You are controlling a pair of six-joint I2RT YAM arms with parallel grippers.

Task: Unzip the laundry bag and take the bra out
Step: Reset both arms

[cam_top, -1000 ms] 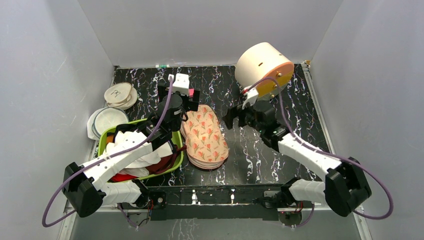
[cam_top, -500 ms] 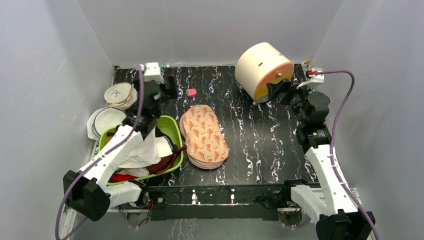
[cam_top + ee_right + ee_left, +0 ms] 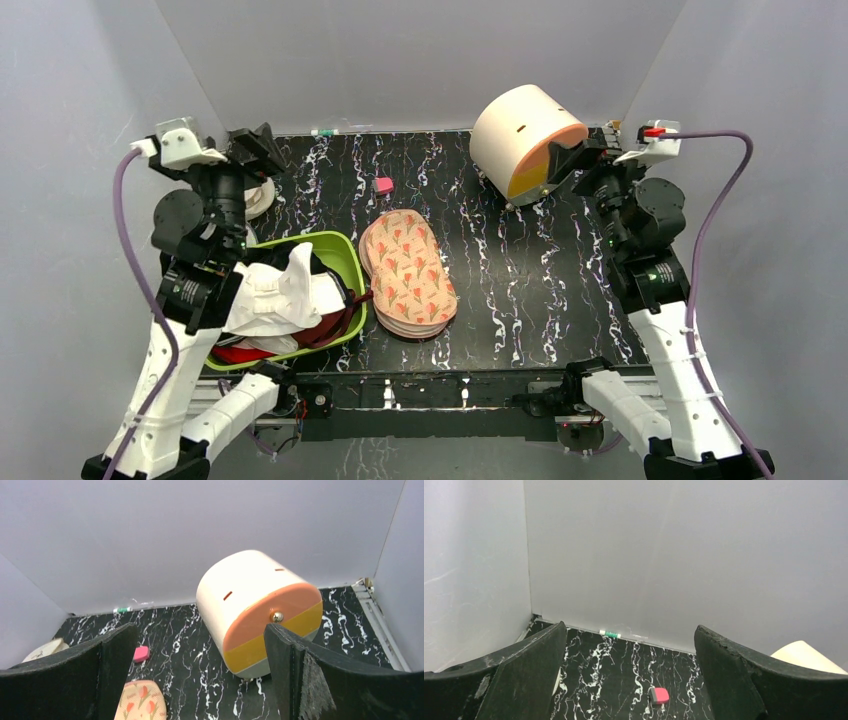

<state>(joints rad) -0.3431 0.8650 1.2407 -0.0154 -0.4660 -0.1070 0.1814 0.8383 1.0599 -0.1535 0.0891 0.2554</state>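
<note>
The peach-orange padded laundry bag (image 3: 407, 272) with red and green prints lies flat mid-table on the black marbled table (image 3: 500, 270). At its 9 o'clock, the soft white bra (image 3: 280, 298) lies piled in the lime-green plastic basin (image 3: 340, 246), over a dark red garment (image 3: 325, 328). The left gripper (image 3: 629, 630) hangs raised near the 10 o'clock corner, its fingers wide apart and holding nothing. The right gripper (image 3: 200, 627), likewise spread, is at 2 o'clock beside the cream cylinder (image 3: 520, 135) with an orange-and-yellow face.

The laundry bag (image 3: 407, 272) is padded matt cloth; the basin (image 3: 350, 262) is smooth plastic; the tabletop (image 3: 520, 285) looks like marble-patterned laminate.
</note>
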